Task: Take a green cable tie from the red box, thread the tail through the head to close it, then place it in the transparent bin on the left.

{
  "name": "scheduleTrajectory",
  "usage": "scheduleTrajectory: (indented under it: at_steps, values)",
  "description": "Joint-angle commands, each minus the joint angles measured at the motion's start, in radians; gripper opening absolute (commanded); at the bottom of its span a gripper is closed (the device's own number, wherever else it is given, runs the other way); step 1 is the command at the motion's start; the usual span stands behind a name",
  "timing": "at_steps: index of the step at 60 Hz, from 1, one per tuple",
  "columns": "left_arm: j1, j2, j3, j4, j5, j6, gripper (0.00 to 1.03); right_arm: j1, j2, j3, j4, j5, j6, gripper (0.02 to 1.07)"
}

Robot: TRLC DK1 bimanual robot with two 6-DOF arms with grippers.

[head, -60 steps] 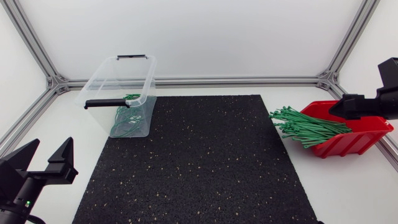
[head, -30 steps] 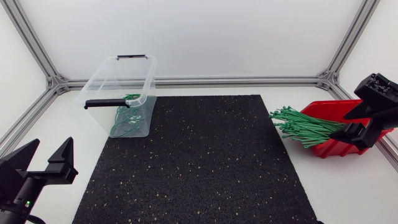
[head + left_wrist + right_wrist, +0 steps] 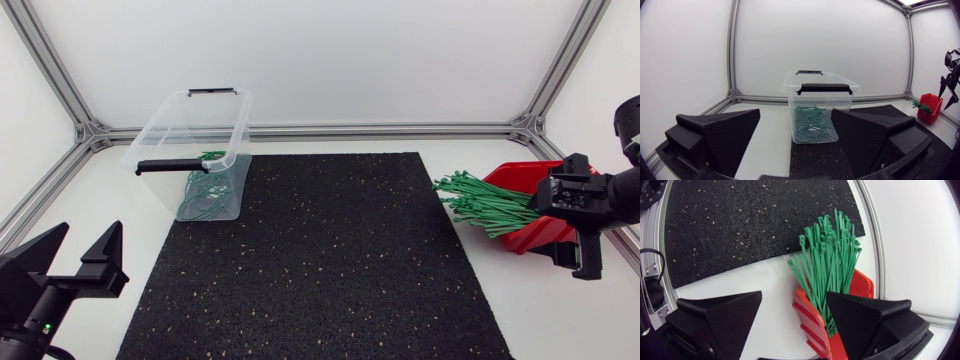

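Status from where I stand:

- Right gripper (image 3: 794, 296) is over the red box (image 3: 812, 321) at the table's (image 3: 560, 310) right edge. Fingers spread wide, holding nothing.
- In the right wrist view, the bundle of green cable ties (image 3: 827, 265) runs out between and ahead of the two fingers. I can't tell if either finger touches them.
- The ties fan out of the box's open front toward the far right corner of the black mat (image 3: 320, 260). Their tips stick out in the air over the mat edge.
- Left gripper (image 3: 796, 112) is held well above the near left corner of the table, also wide apart and empty, pointed at the transparent bin (image 3: 790, 90).
- The bin stands upright at the mat's far left corner, black handles on its rim (no lid on it).
- Closed green loops (image 3: 812, 122) are piled in the bin bottom.
- No tie is separated from the bundle.
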Motion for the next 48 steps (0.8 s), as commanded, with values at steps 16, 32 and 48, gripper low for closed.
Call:
scheduleTrajectory:
  at_steps: [16, 32, 48]
  values:
    - [-0.051, -0.005, -0.041, -0.009, -0.004, 0.002, 1.0, 0.074, 0.034, -0.083, 0.075, 0.041, -0.096, 0.63]
    - [-0.069, -0.005, -0.041, -0.009, -0.004, 0.002, 1.0, 0.089, 0.08, -0.128, 0.17, 0.063, -0.137, 0.47]
    - [-0.069, -0.005, -0.041, -0.009, -0.004, 0.002, 1.0, 0.095, 0.12, -0.144, 0.245, 0.086, -0.151, 0.41]
